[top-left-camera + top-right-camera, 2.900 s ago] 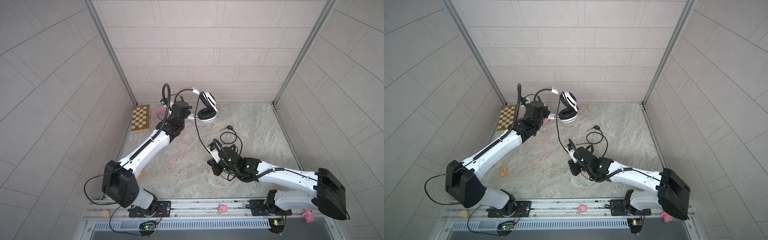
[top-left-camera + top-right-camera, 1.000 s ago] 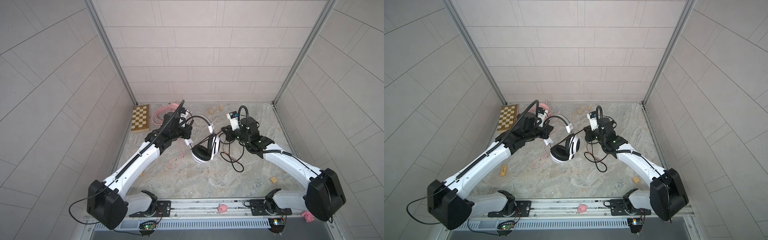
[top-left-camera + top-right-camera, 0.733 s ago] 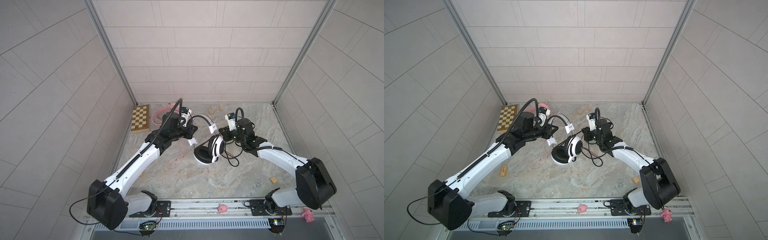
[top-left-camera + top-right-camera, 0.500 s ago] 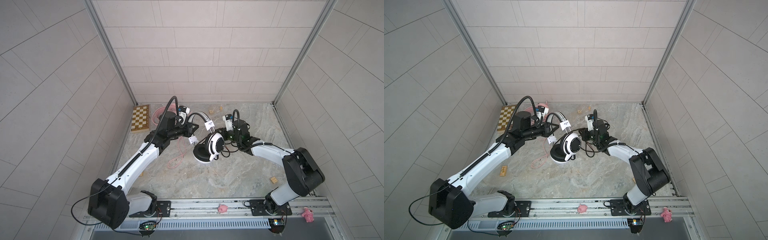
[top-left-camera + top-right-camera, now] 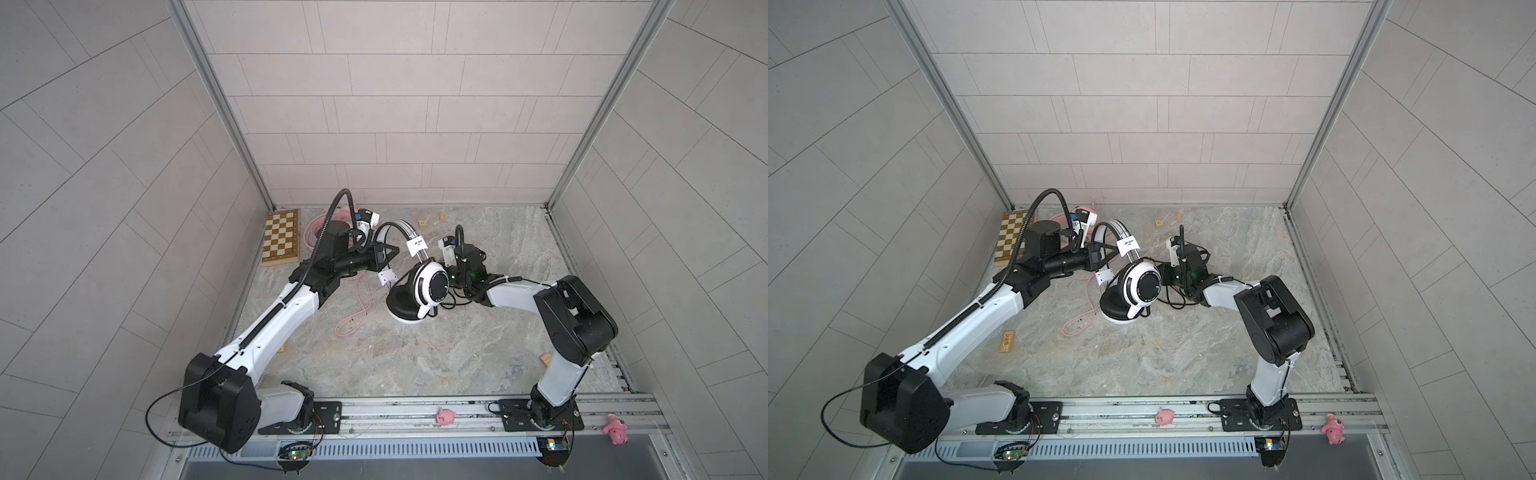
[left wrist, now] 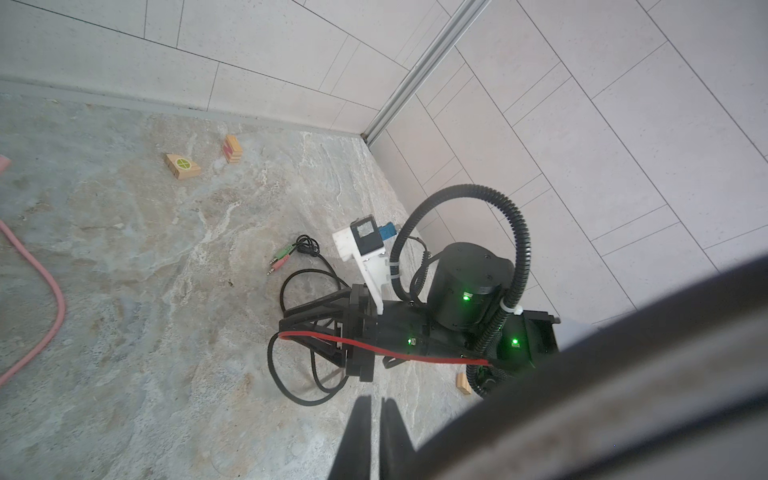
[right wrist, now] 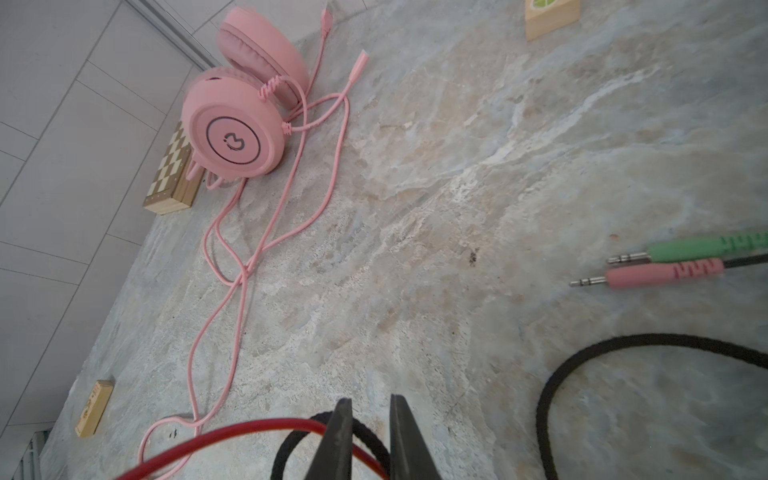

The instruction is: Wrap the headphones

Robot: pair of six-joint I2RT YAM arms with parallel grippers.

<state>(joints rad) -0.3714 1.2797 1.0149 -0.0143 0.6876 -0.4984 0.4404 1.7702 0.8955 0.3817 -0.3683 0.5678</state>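
The white headphones (image 5: 430,286) with black ear pads hang tilted over the middle of the floor in both top views, the lower cup (image 5: 1117,309) near the floor. My left gripper (image 6: 376,399) is shut, and the headband (image 5: 399,226) crosses its fingers near their base. My right gripper (image 7: 370,401) sits just right of the upper cup, jaws slightly apart with the black cable and a red cord between them. The black cable (image 7: 623,345) loops on the floor under and beside it, its green and pink plugs (image 7: 681,259) lying loose. The pink headphones (image 7: 235,133) lie by the back left corner, their pink cable (image 5: 361,307) trailing forward.
A chessboard (image 5: 281,237) lies at the back left wall. Small wooden blocks are scattered about: at the back (image 6: 181,166), front left (image 5: 1008,341) and right edge (image 5: 545,358). A red cord (image 7: 232,432) runs along the right gripper. Pink pig toys (image 5: 445,415) sit on the front rail.
The right arm has folded in and its gripper is at the black cable beside the white ear cup, jaws parting a little. The left arm has kept the headphones over the middle of the floor.
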